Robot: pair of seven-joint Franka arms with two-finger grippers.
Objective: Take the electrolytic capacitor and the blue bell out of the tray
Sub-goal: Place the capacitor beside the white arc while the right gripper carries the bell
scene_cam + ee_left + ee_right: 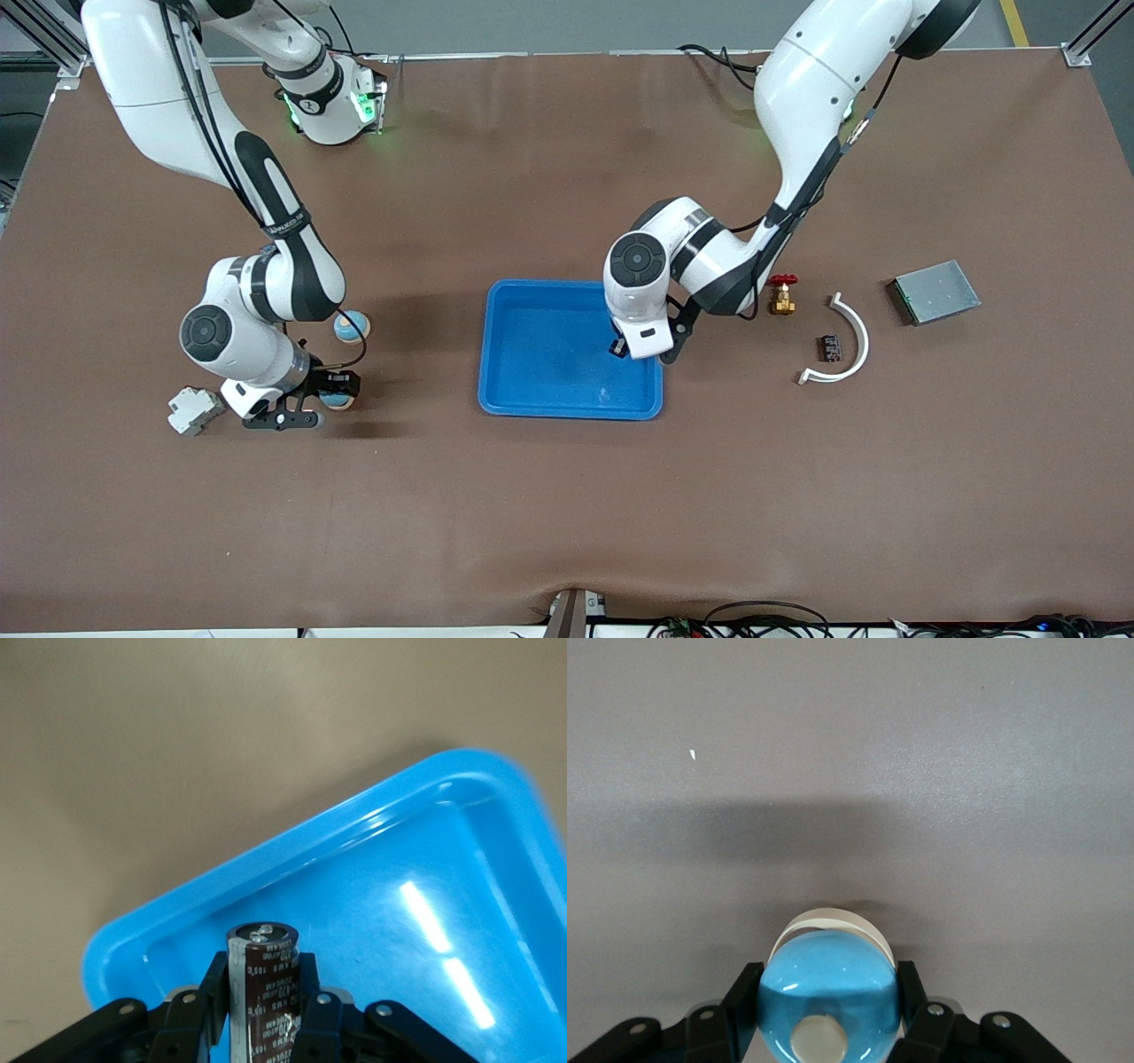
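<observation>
A dark brown capacitor [263,992] with a grey stripe lies on its side between the jaws of my left gripper [263,979], which is shut on it. The gripper [622,347] hangs over the blue tray [532,372], near the tray's edge toward the left arm's end; only a dark tip of the capacitor [615,348] shows there. My right gripper [828,997] is shut on a glossy blue bell [828,988] with a white base and a pale button. That gripper [339,390] is low at the right arm's end of the table; whether the bell [337,400] touches the table I cannot tell.
A second blue round object [351,325] lies close to the right arm. A pale grey block [193,409] sits beside the right gripper. Toward the left arm's end lie a brass valve with a red handle [781,294], a small black part [829,347], a white curved strip [846,341] and a grey metal box [935,291].
</observation>
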